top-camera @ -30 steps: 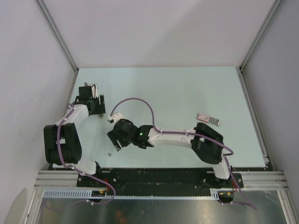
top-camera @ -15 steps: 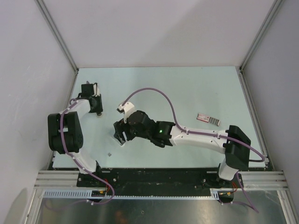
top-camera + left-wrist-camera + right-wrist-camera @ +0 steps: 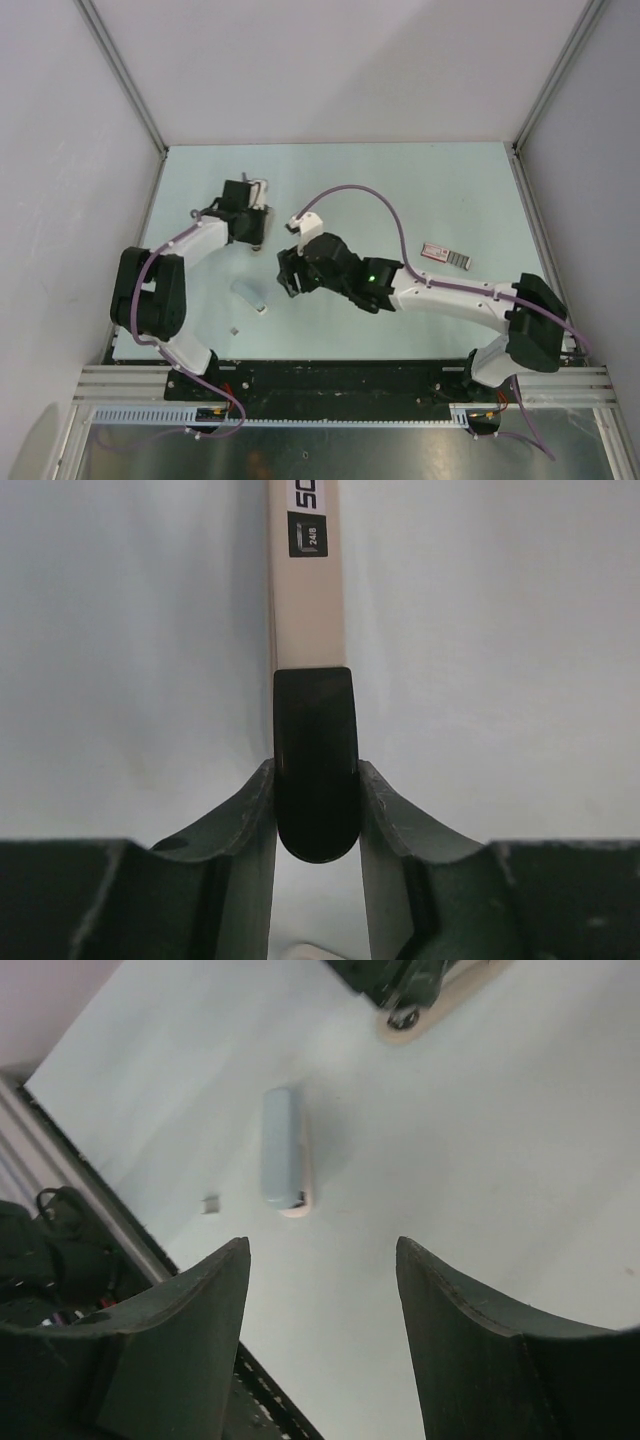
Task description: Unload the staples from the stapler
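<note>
From your right gripper [image 3: 288, 276], a pale block [image 3: 250, 296] obstructs 8 o'clock, the left gripper [image 3: 316, 785] 11; the table [image 3: 300, 335] at 6 is open.

The stapler [image 3: 315, 750] between left jaws, block [image 3: 251, 297] on table [image 3: 400, 190] nearer the bases, box [image 3: 445, 256] far right

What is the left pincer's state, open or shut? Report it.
The left pincer is shut on the stapler: both fingers press its black end, no gap showing.
</note>
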You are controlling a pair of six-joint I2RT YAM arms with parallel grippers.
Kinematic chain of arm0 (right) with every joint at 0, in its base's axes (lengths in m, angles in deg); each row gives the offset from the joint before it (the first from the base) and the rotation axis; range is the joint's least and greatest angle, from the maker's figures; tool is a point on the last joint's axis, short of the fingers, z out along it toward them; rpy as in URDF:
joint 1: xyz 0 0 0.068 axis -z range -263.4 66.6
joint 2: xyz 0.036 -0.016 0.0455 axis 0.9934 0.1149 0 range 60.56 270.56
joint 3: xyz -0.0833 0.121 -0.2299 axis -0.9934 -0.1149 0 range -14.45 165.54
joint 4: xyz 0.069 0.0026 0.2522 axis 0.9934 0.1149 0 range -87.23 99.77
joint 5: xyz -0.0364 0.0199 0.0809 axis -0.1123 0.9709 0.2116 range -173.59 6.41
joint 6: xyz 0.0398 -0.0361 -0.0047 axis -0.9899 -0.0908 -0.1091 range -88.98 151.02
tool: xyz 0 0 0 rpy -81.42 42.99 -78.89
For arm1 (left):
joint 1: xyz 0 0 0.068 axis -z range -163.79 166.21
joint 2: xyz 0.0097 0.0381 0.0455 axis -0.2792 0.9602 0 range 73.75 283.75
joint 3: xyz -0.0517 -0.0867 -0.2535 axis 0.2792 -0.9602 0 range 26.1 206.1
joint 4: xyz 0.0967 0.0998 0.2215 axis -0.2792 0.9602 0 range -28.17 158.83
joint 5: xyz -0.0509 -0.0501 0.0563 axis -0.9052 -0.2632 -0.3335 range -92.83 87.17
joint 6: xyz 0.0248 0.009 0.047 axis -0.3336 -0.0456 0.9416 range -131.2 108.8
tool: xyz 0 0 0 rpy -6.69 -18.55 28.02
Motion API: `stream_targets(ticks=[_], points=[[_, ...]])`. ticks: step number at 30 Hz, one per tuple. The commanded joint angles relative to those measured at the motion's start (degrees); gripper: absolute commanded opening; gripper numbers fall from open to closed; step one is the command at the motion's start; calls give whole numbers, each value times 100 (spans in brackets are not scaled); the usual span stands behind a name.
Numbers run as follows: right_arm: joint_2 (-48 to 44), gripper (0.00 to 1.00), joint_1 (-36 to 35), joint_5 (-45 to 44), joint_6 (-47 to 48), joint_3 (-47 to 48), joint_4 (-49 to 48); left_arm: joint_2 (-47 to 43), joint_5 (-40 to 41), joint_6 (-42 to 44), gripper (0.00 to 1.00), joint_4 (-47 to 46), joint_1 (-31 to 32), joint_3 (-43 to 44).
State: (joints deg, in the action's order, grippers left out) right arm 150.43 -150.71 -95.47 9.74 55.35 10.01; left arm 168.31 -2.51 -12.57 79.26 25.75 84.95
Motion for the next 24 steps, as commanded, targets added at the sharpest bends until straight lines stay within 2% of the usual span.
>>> stream_targets(ticks=[1, 6, 11, 15, 17, 21, 24], points=[[-687, 64, 348, -531, -221, -380, 184, -525, -499, -182, 25, 285, 707, 53], [-1262, 64, 884, -799, -427, -883, 493, -481, -744, -252, 24, 920, 1285, 289], [-1707, 63, 1527, -884, -717, -1367, 758, -523, -906, -529, 23, 997, 1800, 111], [-1766, 62, 2003, -715, -981, -1712, 849, -499, -1095, -688, 26, 999, 2268, 124], [-1682, 62, 2187, -560, -1121, -1840, 838, -460, -1174, -779, 30, 999, 2466, 212], [-1472, 62, 2399, -217, -1348, -1969, 649, -285, -1431, -997, 51, 1001, 2726, 380], [-1274, 63, 2433, 60, -1537, -1980, 489, -215, -1495, -1031, 58, 999, 2904, 390]])
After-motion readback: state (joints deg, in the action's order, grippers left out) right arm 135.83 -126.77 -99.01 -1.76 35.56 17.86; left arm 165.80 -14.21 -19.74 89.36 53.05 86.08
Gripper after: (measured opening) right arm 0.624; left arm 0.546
